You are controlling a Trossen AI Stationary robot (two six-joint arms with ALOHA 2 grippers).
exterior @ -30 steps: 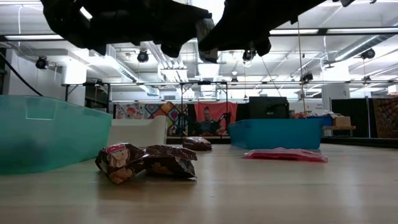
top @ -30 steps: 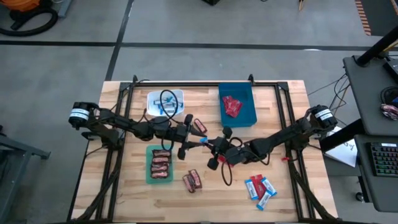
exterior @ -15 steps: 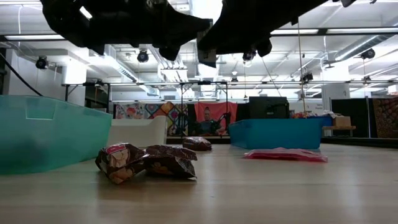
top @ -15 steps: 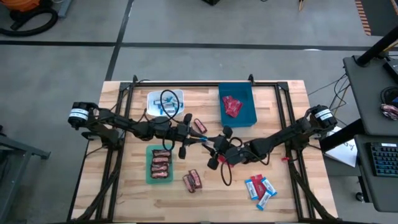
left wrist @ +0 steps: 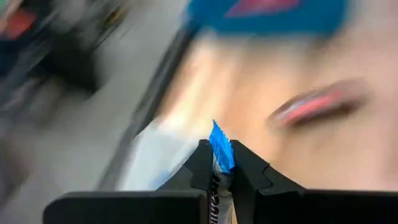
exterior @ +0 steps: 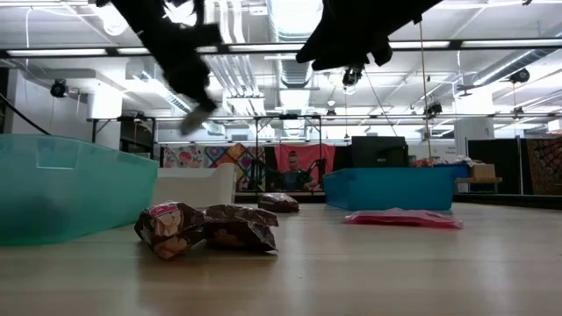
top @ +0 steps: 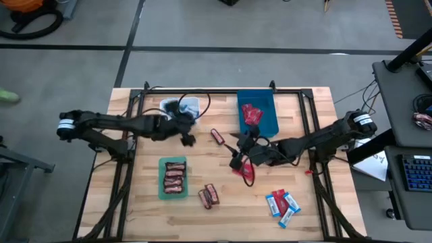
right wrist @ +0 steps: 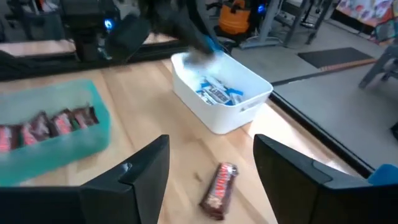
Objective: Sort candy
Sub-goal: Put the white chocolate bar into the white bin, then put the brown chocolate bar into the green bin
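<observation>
Sorting in progress. The left hand point(top: 187, 138), upper left of the worktop point(top: 310, 209) beside the white bin point(top: 192, 102), was clamped on a blue-and-white bar point(left wrist: 221, 149), presumably bound for that bin. The right hand point(top: 237, 154), centre frame, stood half open and empty above a red packet point(top: 246, 171).

Looks like a big open workshop or robotics lab: bare concrete floor point(top: 202, 64), exposed ceiling ducts point(exterior: 290, 17) and track lights, a keyboard point(top: 413, 172) on a side desk.
</observation>
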